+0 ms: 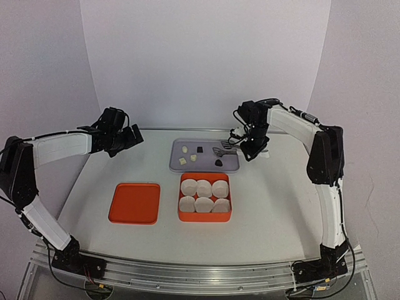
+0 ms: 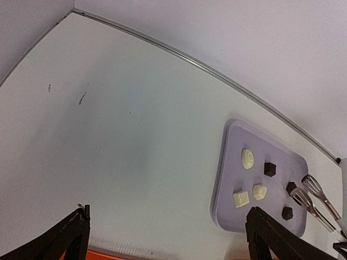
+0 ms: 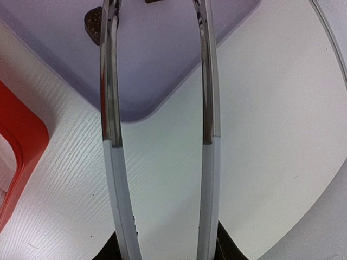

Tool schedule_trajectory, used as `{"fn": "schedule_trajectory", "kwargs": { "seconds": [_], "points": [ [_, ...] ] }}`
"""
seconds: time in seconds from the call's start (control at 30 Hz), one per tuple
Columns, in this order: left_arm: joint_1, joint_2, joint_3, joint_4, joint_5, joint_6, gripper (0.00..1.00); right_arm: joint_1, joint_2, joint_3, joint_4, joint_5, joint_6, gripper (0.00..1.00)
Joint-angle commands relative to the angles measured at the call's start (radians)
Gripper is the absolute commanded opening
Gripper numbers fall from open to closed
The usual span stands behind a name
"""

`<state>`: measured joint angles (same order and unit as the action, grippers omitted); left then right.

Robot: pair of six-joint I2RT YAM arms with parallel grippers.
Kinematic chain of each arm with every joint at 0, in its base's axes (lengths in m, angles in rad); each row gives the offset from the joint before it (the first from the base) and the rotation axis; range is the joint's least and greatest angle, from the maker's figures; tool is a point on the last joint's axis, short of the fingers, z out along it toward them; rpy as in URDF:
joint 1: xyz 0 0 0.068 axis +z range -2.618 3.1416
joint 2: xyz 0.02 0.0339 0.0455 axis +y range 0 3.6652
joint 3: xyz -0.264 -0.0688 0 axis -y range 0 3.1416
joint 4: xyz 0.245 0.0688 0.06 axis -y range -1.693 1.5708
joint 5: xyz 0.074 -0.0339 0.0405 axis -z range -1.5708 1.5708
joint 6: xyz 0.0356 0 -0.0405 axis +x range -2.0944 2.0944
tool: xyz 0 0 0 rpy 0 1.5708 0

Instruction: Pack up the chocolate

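Three cream-white chocolate pieces (image 1: 185,149) (image 2: 247,158) and three dark chocolate pieces (image 1: 200,149) (image 2: 269,169) lie on a lavender tray (image 1: 176,166) (image 2: 225,179) at the back of the table. My right gripper (image 1: 250,147) (image 3: 168,249) is shut on metal tongs (image 1: 222,150) (image 3: 108,81), whose arms stand apart. The tong tips (image 2: 307,190) hang over the right part of the tray, next to a dark piece (image 2: 291,187). Another dark piece (image 3: 93,23) lies just left of the tongs. My left gripper (image 1: 128,139) (image 2: 168,216) is open with nothing in it, left of the tray.
An orange box (image 1: 204,219) (image 3: 16,135) holding several round white paper cups (image 1: 204,186) stands in front of the tray. Its orange lid (image 1: 134,202) lies flat to the left. A white backdrop rises behind the table's back edge (image 2: 179,54).
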<state>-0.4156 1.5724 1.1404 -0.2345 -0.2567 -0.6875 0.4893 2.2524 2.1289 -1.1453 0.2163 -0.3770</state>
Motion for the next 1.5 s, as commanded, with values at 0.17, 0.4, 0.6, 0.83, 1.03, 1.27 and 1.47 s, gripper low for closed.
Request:
{"fn": "schedule_trajectory", "kwargs": {
  "seconds": [0.17,0.4,0.6,0.83,1.03,1.27,1.47],
  "points": [
    [0.001,0.014,0.005,0.036,0.038,-0.022,1.0,-0.011,0.04,0.072,-0.003,-0.006,-0.023,0.37],
    [0.002,0.011,0.005,0.039,0.043,-0.029,1.0,-0.028,0.053,0.065,-0.002,-0.038,-0.017,0.37],
    [0.002,0.014,0.006,0.039,0.05,-0.039,1.0,-0.04,0.059,0.06,-0.002,-0.06,-0.014,0.35],
    [0.001,0.013,0.005,0.046,0.06,-0.042,1.0,-0.04,0.059,0.05,-0.002,-0.076,-0.011,0.35],
    [0.002,0.006,0.0,0.05,0.068,-0.042,1.0,-0.04,0.07,0.043,-0.002,-0.089,-0.008,0.34],
    [0.001,-0.018,-0.024,0.049,0.071,-0.051,1.0,-0.04,0.074,0.036,-0.003,-0.088,-0.002,0.32],
    [0.001,-0.035,-0.04,0.052,0.076,-0.059,1.0,-0.04,0.077,0.036,-0.003,-0.09,0.003,0.32]
  ]
}}
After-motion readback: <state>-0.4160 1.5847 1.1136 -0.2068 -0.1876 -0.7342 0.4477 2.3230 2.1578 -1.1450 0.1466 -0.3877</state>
